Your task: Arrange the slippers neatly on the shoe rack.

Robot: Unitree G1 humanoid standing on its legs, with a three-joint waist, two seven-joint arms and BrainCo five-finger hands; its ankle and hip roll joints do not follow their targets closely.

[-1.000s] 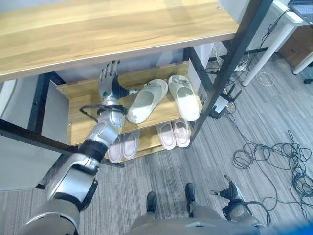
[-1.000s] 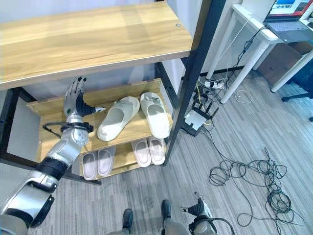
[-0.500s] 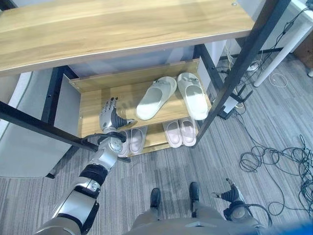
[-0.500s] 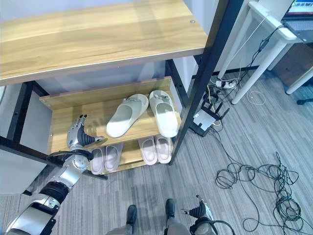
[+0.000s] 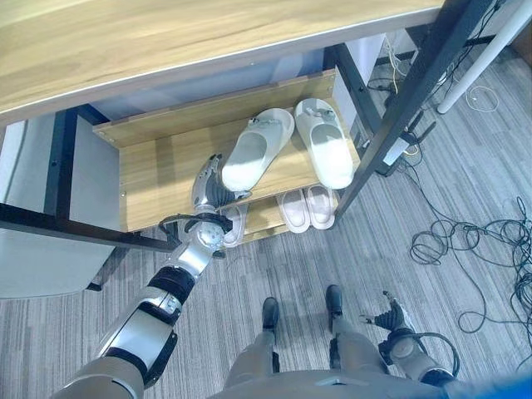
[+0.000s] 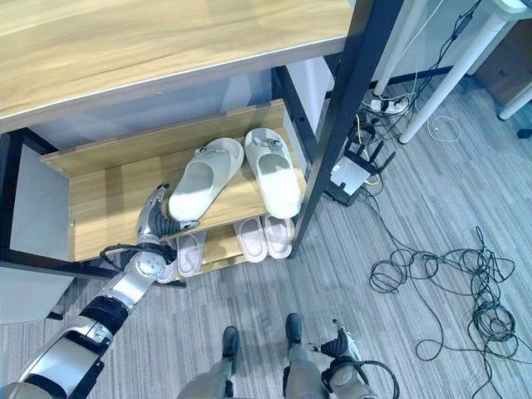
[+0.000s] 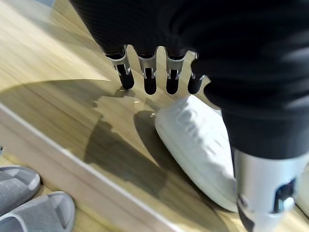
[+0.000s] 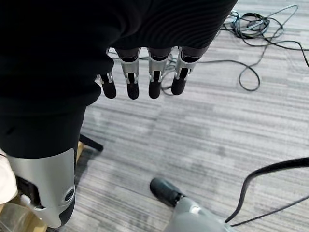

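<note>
With fingers straight and empty, the left hand (image 5: 209, 184) is nearing the crooked slipper (image 5: 255, 149)'s heel at the shelf (image 5: 158, 166)'s front edge; nudging it parallel to its mate (image 5: 326, 152) seems best.

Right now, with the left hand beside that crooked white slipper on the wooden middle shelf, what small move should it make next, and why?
Probably nudge the heel of the tilted white slipper sideways. It lies angled, toe leaning toward the straight white slipper, while the open left hand sits by its heel on the wooden middle shelf, so a small push there should square the pair.

Black cables (image 6: 449, 283) coil on the grey floor (image 6: 249, 291) at three o'clock; white desk legs (image 6: 453, 71) stand at one.
</note>
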